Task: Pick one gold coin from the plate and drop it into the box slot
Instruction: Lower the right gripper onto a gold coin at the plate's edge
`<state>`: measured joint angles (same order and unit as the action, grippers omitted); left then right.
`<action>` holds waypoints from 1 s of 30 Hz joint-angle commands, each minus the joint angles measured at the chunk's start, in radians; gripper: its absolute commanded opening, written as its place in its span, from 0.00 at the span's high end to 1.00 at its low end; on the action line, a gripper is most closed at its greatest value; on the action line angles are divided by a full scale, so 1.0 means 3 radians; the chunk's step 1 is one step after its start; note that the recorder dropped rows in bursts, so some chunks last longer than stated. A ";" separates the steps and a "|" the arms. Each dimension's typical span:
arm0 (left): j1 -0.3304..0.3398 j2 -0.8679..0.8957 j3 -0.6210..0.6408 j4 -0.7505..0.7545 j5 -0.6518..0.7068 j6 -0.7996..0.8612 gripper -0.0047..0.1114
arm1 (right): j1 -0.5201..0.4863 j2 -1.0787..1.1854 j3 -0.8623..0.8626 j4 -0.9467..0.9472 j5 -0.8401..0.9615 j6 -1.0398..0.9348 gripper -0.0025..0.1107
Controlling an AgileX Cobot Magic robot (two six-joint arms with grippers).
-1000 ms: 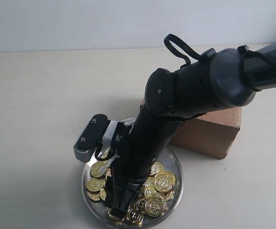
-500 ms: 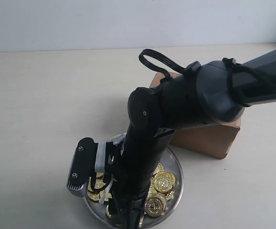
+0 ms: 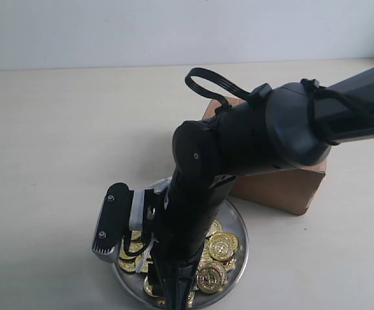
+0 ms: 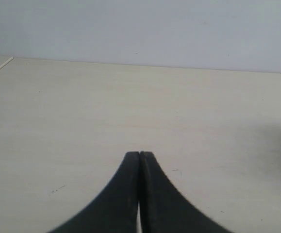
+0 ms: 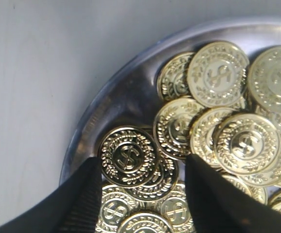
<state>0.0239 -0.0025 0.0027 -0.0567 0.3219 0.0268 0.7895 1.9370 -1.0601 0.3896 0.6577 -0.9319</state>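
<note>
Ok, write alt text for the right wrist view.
Two black fingers, spread open, frame a gold coin stamped with a dollar sign at the edge of a heap of gold coins on a silver plate. Pale table shows beyond the rim.

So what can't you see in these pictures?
- The slot: no view shows it; in the exterior view the right arm covers much of the box.
- The plate: in the exterior view the arm hides its middle.
- Whether the open right gripper touches a coin: the right wrist view can't settle it.
</note>
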 commanded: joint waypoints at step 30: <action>-0.0008 0.0008 -0.0009 -0.0029 -0.0017 -0.0012 0.96 | 0.0004 0.0004 -0.0020 -0.0116 0.0068 0.0117 0.54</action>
<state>0.0239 -0.0025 0.0027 -0.0587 0.3219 0.0268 0.7895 1.9370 -1.0601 0.3673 0.6838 -0.8840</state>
